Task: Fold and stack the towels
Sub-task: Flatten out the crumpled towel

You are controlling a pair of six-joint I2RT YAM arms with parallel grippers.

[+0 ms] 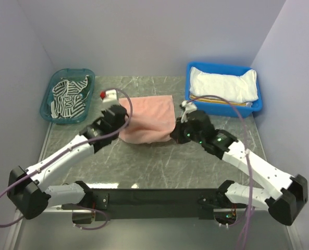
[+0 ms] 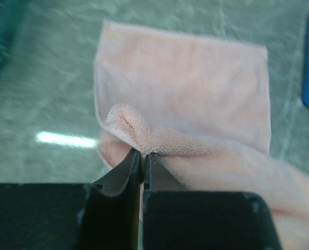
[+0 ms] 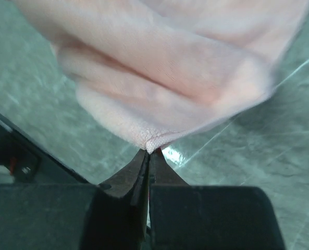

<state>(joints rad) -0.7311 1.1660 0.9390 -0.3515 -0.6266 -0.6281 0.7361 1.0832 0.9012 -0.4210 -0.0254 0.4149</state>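
base rail (image 1: 154,198): black, along the near table (image 1: 159,161) edge, carrying both arm bases.
left gripper (image 2: 143,154): clenched on a bunched near-left corner of the salmon pink towel (image 2: 185,88).
right gripper (image 3: 148,153): pinched tight on the towel's near-right corner, cloth raised off the marble in soft folds.
salmon pink towel: mid-table between the two containers, far part flat, near edge held up at both corners.
teal basket (image 1: 46,107): far left, holding the crumpled dark-and-white striped towel (image 1: 68,96).
blue bin (image 1: 222,66): far right, white towel (image 1: 222,86) on top, yellow-and-white striped towel (image 1: 224,102) peeking out beneath.
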